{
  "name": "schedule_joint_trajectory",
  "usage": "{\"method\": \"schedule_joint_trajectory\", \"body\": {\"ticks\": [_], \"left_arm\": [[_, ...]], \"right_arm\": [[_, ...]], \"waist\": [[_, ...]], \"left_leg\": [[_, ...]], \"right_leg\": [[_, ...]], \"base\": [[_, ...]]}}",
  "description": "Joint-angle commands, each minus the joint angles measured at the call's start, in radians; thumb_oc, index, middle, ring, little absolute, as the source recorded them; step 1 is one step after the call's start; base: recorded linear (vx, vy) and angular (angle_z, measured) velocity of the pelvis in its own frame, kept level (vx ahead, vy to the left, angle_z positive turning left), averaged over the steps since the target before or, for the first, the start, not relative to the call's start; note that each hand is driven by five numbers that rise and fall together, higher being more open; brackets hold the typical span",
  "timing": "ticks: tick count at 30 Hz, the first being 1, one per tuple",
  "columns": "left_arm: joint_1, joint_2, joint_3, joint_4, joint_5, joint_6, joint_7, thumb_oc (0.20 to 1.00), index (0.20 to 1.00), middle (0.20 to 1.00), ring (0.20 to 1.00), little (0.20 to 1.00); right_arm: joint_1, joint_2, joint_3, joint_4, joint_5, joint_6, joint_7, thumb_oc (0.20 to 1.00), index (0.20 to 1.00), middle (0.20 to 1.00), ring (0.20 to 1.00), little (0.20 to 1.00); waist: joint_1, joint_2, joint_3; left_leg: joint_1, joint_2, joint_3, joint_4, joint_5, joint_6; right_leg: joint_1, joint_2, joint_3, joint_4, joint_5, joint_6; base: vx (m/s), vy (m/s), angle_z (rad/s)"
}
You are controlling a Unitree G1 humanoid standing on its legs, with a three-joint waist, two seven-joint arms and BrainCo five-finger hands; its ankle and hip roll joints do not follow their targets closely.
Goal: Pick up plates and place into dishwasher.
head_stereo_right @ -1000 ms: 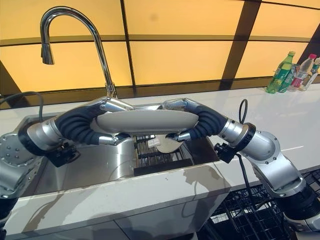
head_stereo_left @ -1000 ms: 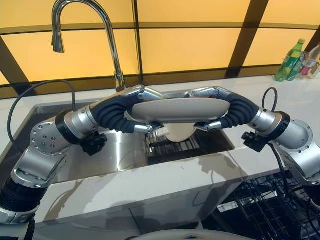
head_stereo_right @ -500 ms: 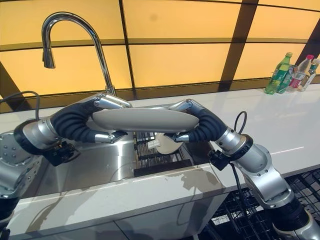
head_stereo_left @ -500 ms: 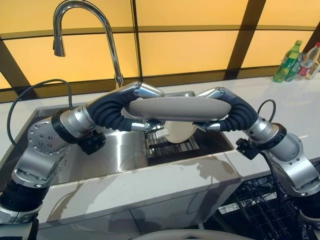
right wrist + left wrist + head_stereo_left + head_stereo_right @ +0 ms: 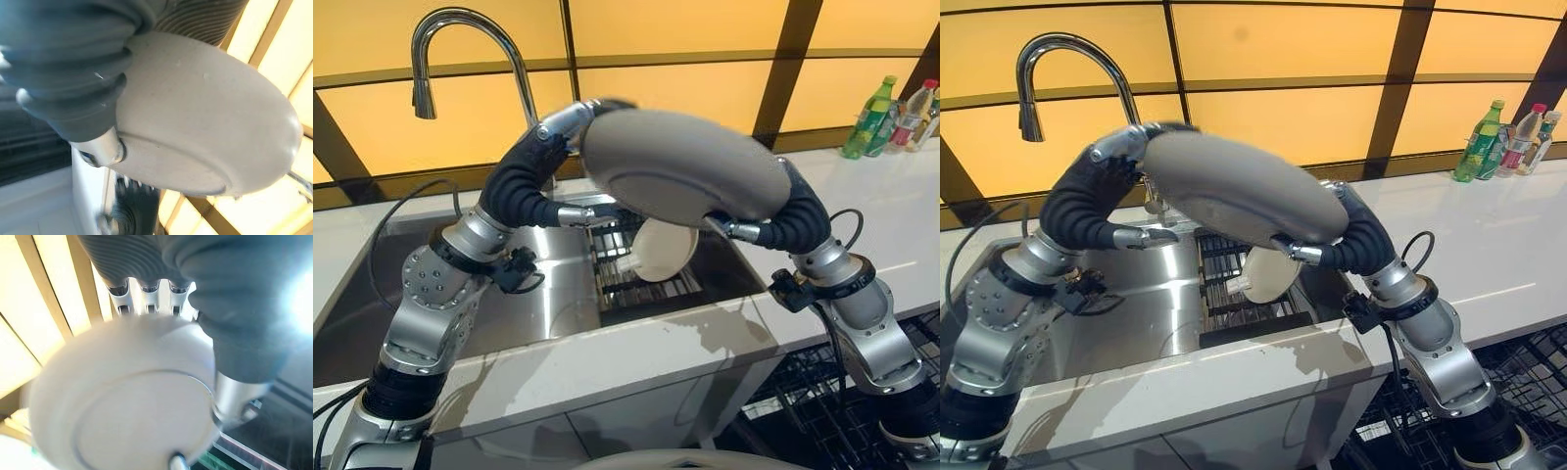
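L hand (image 5: pixel 553 132) is opening to let go of one edge of the big grey plate (image 5: pixel 685 166), thumb clear of the underside; R hand (image 5: pixel 773 211) is clamping the opposite edge, fingers curled over the rim and thumb pinching underneath. Both wrist views are showing the plate's underside, w/ the R thumb on the base side. Plate is being held by the R hand as the L hand lets go, tilted w/ its underside facing the camera, up in the air above the sink (image 5: pixel 538 304), touching nothing else.

Under it, a second plate (image 5: pixel 661 250) is standing on edge in the dark drying rack (image 5: pixel 641 284) inside the sink. Faucet (image 5: pixel 470 49) is rising behind the L arm. Bottles (image 5: pixel 891 113) are sitting well off on the far R of the white counter (image 5: pixel 636 352). Black wire dishwasher rack (image 5: pixel 822 411) is showing low on the R, below the counter edge.

Step, as I'm judging it: pick-up done, transfer in hand, plate not yet in the dishwasher. Next move is calling for swinging the R arm to the R and down, keeping firm squeeze so the plate isn't slipping, clearing the counter edge, then turning it upright to slot between the rack wires.
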Motion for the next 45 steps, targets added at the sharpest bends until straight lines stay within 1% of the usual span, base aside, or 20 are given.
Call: {"method": "schedule_joint_trajectory", "body": {"ticks": [1,3,7,11,14,17,19,22,23,24,25,26,28,32,34,36,39,42,43,45], "left_arm": [[0.025,0.009,0.057,0.050,0.036,-0.078,0.102,1.000,1.000,1.000,1.000,1.000],[0.038,0.006,0.093,0.052,0.049,-0.108,0.141,1.000,1.000,1.000,1.000,1.000],[0.066,0.004,0.168,0.045,0.044,-0.137,0.237,1.000,1.000,1.000,1.000,1.000],[0.085,-0.003,0.211,0.044,0.041,-0.146,0.303,1.000,1.000,1.000,1.000,1.000],[0.096,-0.012,0.225,0.044,0.039,-0.140,0.322,1.000,1.000,1.000,1.000,1.000],[0.130,-0.019,0.255,0.047,0.054,-0.147,0.347,1.000,1.000,1.000,1.000,1.000],[0.164,-0.025,0.292,0.059,0.055,-0.163,0.368,1.000,1.000,1.000,1.000,1.000],[0.225,-0.030,0.363,0.075,0.025,-0.169,0.401,1.000,1.000,1.000,1.000,1.000],[0.233,-0.030,0.374,0.079,0.019,-0.168,0.407,1.000,1.000,1.000,1.000,1.000],[0.255,-0.029,0.402,0.091,0.010,-0.169,0.419,1.000,1.000,1.000,1.000,1.000],[0.268,-0.026,0.418,0.101,0.015,-0.174,0.425,1.000,1.000,1.000,1.000,1.000],[0.278,-0.021,0.430,0.103,0.017,-0.174,0.427,1.000,1.000,1.000,1.000,1.000],[0.303,-0.018,0.455,0.100,0.011,-0.170,0.426,1.000,1.000,1.000,1.000,1.000],[0.300,-0.001,0.469,0.117,0.014,-0.148,0.430,1.000,1.000,1.000,1.000,1.000],[0.293,0.010,0.474,0.130,0.015,-0.147,0.437,1.000,1.000,1.000,1.000,1.000],[0.287,0.023,0.481,0.140,0.018,-0.150,0.449,1.000,1.000,1.000,1.000,1.000],[0.285,0.040,0.494,0.163,0.010,-0.157,0.460,1.000,1.000,1.000,1.000,1.000],[0.286,0.045,0.506,0.178,0.016,-0.160,0.452,1.000,1.000,1.000,1.000,1.000],[0.286,0.045,0.508,0.174,0.019,-0.155,0.447,1.000,1.000,1.000,1.000,1.000],[0.287,0.039,0.510,0.172,0.030,-0.154,0.436,1.000,1.000,1.000,1.000,1.000]], "right_arm": [[-0.053,0.019,-0.153,0.005,0.027,-0.049,-0.126,0.200,0.200,0.200,0.200,0.200],[-0.040,0.015,-0.176,0.004,0.025,-0.045,-0.122,0.200,0.200,0.200,0.200,0.200],[-0.006,0.004,-0.220,-0.003,0.027,-0.034,-0.116,0.200,0.200,0.200,0.200,0.200],[0.012,-0.003,-0.246,-0.012,0.013,-0.015,-0.111,0.200,0.200,0.200,0.200,0.200],[0.022,-0.018,-0.266,-0.011,-0.022,0.009,-0.119,0.200,0.200,0.200,0.200,0.200],[0.056,-0.040,-0.298,0.006,-0.063,0.035,-0.128,0.200,0.200,0.200,0.200,0.200],[0.093,-0.054,-0.337,0.017,-0.076,0.052,-0.132,0.200,0.200,0.200,0.200,0.200],[0.139,-0.076,-0.388,0.036,-0.090,0.084,-0.160,0.200,0.200,0.200,0.200,0.200],[0.142,-0.080,-0.394,0.042,-0.094,0.093,-0.168,0.200,0.200,0.200,0.200,0.200],[0.147,-0.090,-0.406,0.057,-0.098,0.111,-0.184,0.200,0.200,0.200,0.200,0.200],[0.154,-0.095,-0.416,0.071,-0.111,0.121,-0.199,0.200,0.200,0.200,0.200,0.200],[0.171,-0.096,-0.430,0.080,-0.121,0.132,-0.209,0.200,0.200,0.200,0.200,0.200],[0.240,-0.092,-0.487,0.088,-0.123,0.133,-0.202,0.200,0.200,0.200,0.200,0.200],[0.310,-0.081,-0.544,0.113,-0.104,0.176,-0.170,0.200,0.200,0.200,0.200,0.200],[0.320,-0.075,-0.548,0.141,-0.091,0.192,-0.145,0.200,0.200,0.200,0.200,0.200],[0.333,-0.073,-0.548,0.163,-0.104,0.202,-0.142,0.200,0.200,0.200,0.200,0.200],[0.333,-0.075,-0.537,0.206,-0.120,0.216,-0.143,0.200,0.200,0.200,0.200,0.200],[0.335,-0.065,-0.524,0.244,-0.141,0.230,-0.167,0.200,0.200,0.200,0.200,0.200],[0.342,-0.058,-0.522,0.245,-0.134,0.241,-0.175,0.200,0.200,0.200,0.200,0.200],[0.353,-0.042,-0.518,0.248,-0.133,0.263,-0.189,0.200,0.200,0.200,0.200,0.200]], "waist": [[-0.005,0.000,-0.017],[-0.007,-0.001,-0.017],[-0.017,-0.002,-0.021],[-0.027,-0.002,-0.024],[-0.036,-0.006,-0.022],[-0.047,-0.017,-0.014],[-0.053,-0.029,0.000],[-0.050,-0.047,0.031],[-0.050,-0.049,0.036],[-0.054,-0.053,0.045],[-0.063,-0.050,0.049],[-0.075,-0.043,0.052],[-0.110,-0.033,0.051],[-0.156,-0.024,0.066],[-0.168,-0.022,0.078],[-0.175,-0.023,0.095],[-0.176,-0.027,0.121],[-0.177,-0.026,0.141],[-0.176,-0.024,0.144],[-0.170,-0.022,0.145]], "left_leg": [[-0.033,-0.028,-0.008,0.063,-0.049,0.054],[-0.034,-0.025,-0.006,0.066,-0.049,0.051],[-0.033,-0.019,-0.002,0.062,-0.046,0.044],[-0.034,-0.010,0.008,0.055,-0.042,0.036],[-0.036,-0.007,0.019,0.066,-0.048,0.032],[-0.043,-0.009,0.039,0.112,-0.069,0.026],[-0.068,-0.023,0.042,0.191,-0.094,0.021],[-0.118,-0.059,-0.023,0.302,-0.105,0.024],[-0.121,-0.064,-0.038,0.309,-0.109,0.028],[-0.117,-0.078,-0.075,0.309,-0.128,0.042],[-0.105,-0.079,-0.072,0.292,-0.137,0.052],[-0.096,-0.075,-0.054,0.271,-0.134,0.057],[-0.075,-0.062,-0.013,0.230,-0.124,0.059],[-0.053,-0.060,0.027,0.190,-0.120,0.064],[-0.040,-0.060,0.040,0.164,-0.125,0.070],[-0.040,-0.061,0.051,0.152,-0.123,0.073],[-0.047,-0.060,0.074,0.144,-0.124,0.077],[-0.061,-0.058,0.087,0.139,-0.116,0.091],[-0.069,-0.059,0.087,0.141,-0.112,0.097],[-0.089,-0.063,0.085,0.151,-0.108,0.104]], "right_leg": [[0.000,0.060,-0.017,0.123,-0.128,-0.047],[0.000,0.062,-0.017,0.125,-0.130,-0.051],[0.000,0.069,-0.013,0.116,-0.129,-0.057],[-0.001,0.076,-0.004,0.100,-0.123,-0.058],[-0.002,0.080,0.008,0.097,-0.121,-0.061],[-0.005,0.080,0.021,0.098,-0.117,-0.064],[-0.009,0.076,0.034,0.104,-0.110,-0.069],[-0.021,0.074,0.082,0.119,-0.095,-0.072],[-0.024,0.074,0.092,0.121,-0.092,-0.072],[-0.033,0.075,0.127,0.128,-0.087,-0.072],[-0.037,0.080,0.154,0.133,-0.087,-0.071],[-0.040,0.085,0.167,0.133,-0.086,-0.070],[-0.048,0.084,0.189,0.127,-0.078,-0.061],[-0.076,0.068,0.230,0.117,-0.044,-0.030],[-0.095,0.056,0.239,0.115,-0.032,-0.009],[-0.121,0.045,0.239,0.115,-0.015,0.006],[-0.169,0.028,0.212,0.128,0.006,0.027],[-0.208,0.028,0.208,0.217,-0.010,0.034],[-0.217,0.034,0.209,0.257,-0.027,0.033],[-0.221,0.037,0.202,0.289,-0.063,0.025]], "base": [[-0.01,-0.046,-0.01],[0.00,-0.041,-0.02],[0.00,-0.036,-0.03],[0.00,-0.031,-0.09],[0.01,-0.030,-0.12],[0.01,-0.037,-0.16],[-0.01,-0.040,-0.24],[-0.03,-0.022,-0.27],[-0.05,0.031,-0.57],[-0.08,0.080,-0.62],[-0.09,0.139,-0.74],[-0.08,0.166,-0.81],[-0.06,0.197,-0.70],[-0.07,0.171,-0.36],[-0.08,0.130,-0.42],[-0.12,0.074,-0.40],[-0.14,0.004,-0.31],[-0.11,-0.037,-0.32],[-0.08,-0.077,-0.11],[-0.06,-0.102,-0.19]]}}
